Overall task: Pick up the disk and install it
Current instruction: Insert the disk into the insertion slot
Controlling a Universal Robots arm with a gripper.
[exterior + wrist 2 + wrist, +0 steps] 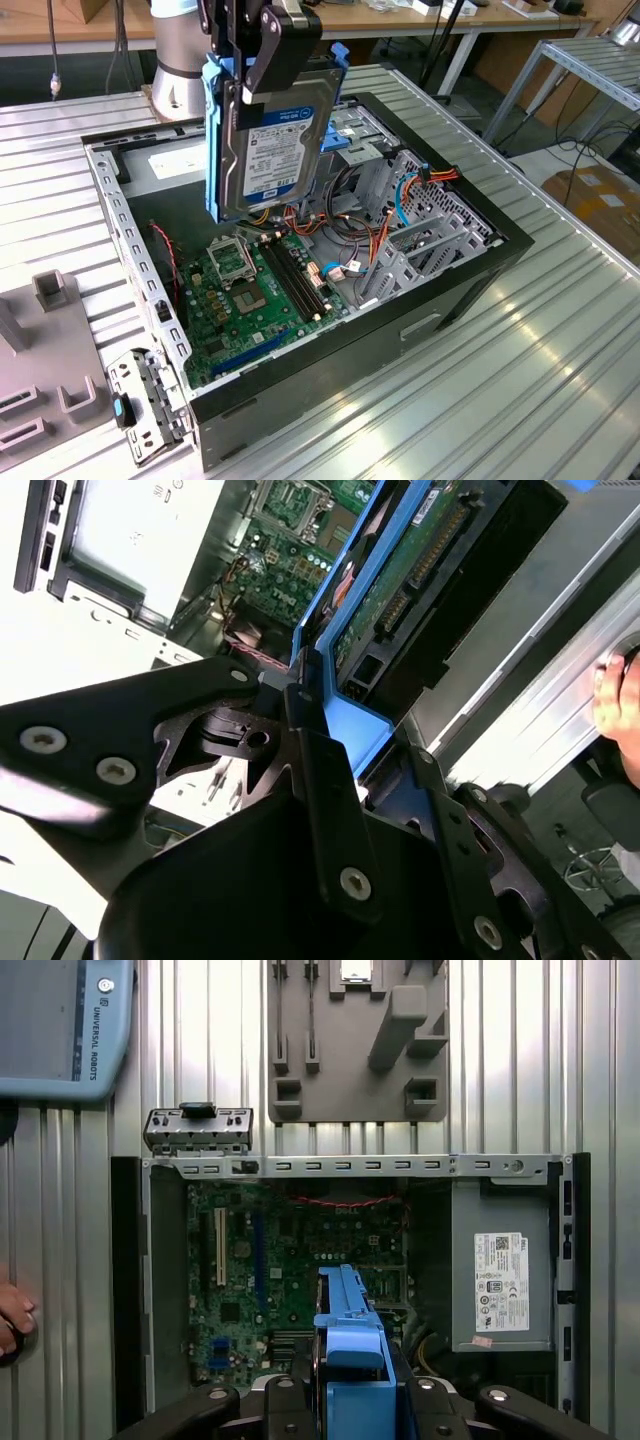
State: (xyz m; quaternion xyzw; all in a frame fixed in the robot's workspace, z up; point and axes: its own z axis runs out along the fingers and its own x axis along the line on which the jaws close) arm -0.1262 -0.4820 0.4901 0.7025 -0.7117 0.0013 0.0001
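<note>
The disk (272, 140) hangs on edge above the open computer case (470, 270), its white-and-blue label facing the exterior view. Blue rails run down its sides. My gripper (262, 72) is shut on the disk's upper end, black fingers (285, 50) clamped on both faces. The disk's lower edge floats over the motherboard (250, 290), beside the metal drive bay (365, 145). The second wrist view shows the disk (400, 590) running down from my fingers (312, 750) into the case. In the first wrist view its blue end (350, 1345) sits over the board.
A grey power supply (500, 1260) with a white sticker fills one case corner. Loose cables (350, 265) lie beside the board. A grey fixture block (45, 385) and a small bracket (140, 405) sit outside the case. A person's hand (615, 695) rests near the table edge.
</note>
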